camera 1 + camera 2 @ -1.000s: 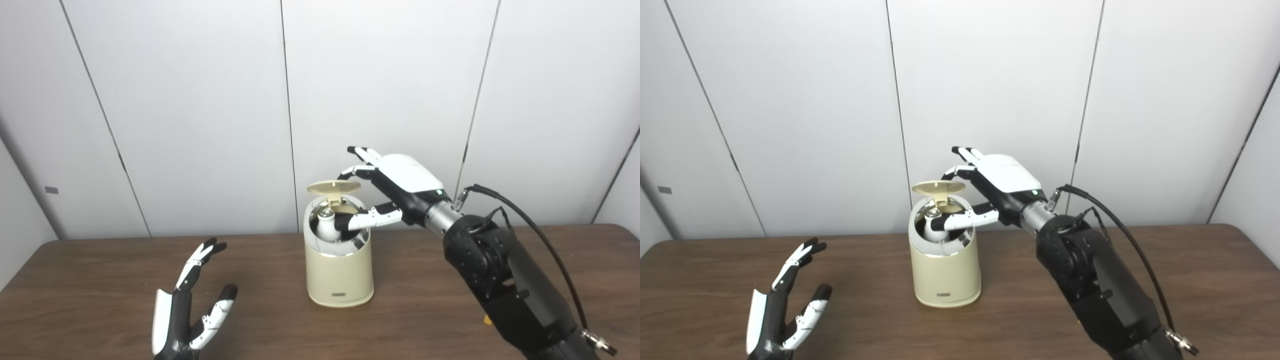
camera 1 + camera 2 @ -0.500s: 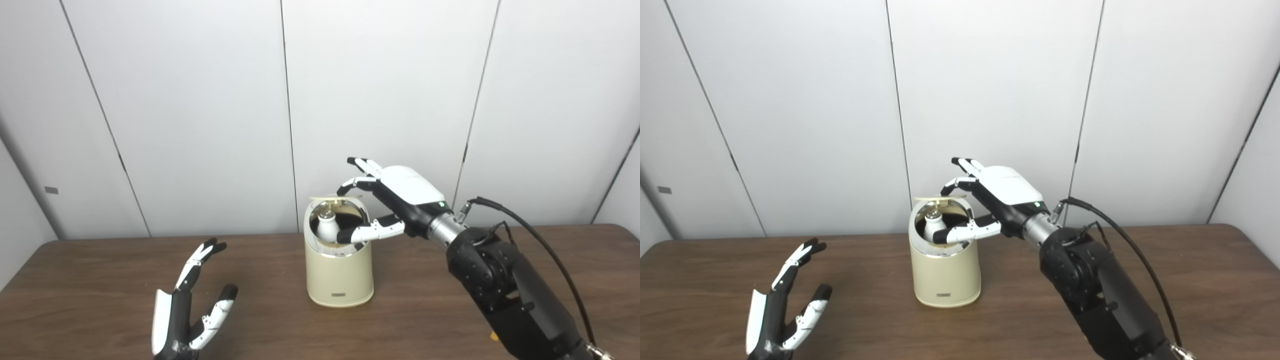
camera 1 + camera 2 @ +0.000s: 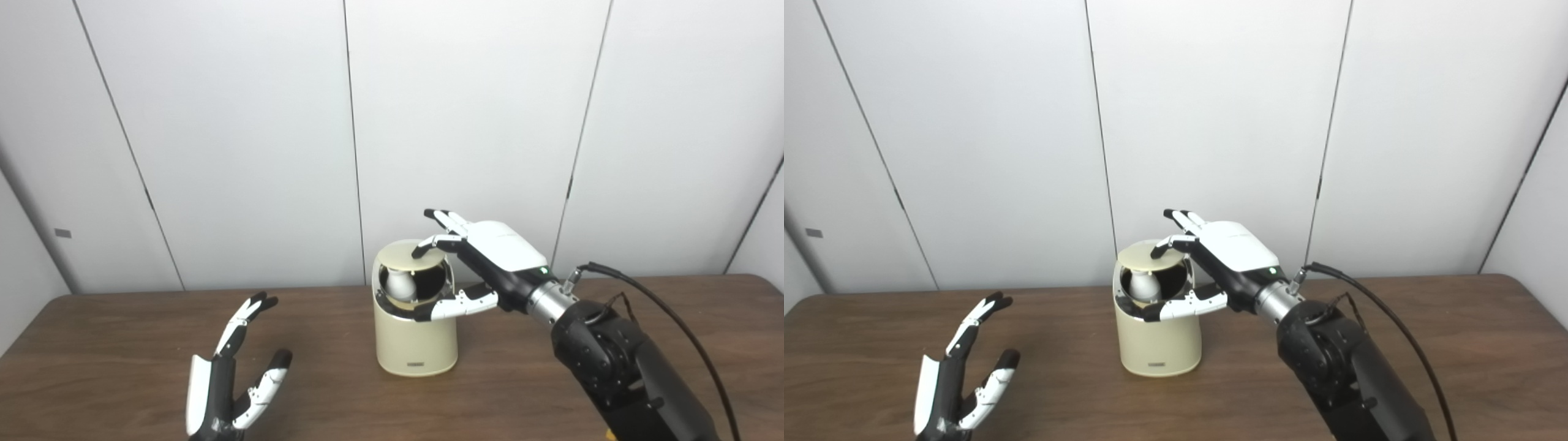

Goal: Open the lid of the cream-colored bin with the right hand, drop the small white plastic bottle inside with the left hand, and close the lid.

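Bottle (image 3: 401,283) in bin (image 3: 416,343), perhaps upright

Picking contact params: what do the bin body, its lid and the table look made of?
Bin: cream, smooth, satin; plastic or painted metal, can't tell. A shiny chrome-like ring lines its mouth.
Lid: thin matte cream disc, likely plastic.
Table: dark brown with wood grain, low sheen; probably laminate or veneer.

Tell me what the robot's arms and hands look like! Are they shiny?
Not very shiny. The right hand has a smooth white shell on its back, black parts beneath, white fingers with black tips and a tiny green light. A silver wrist ring joins a chunky black arm with a looping black cable. The left hand is black and white too.
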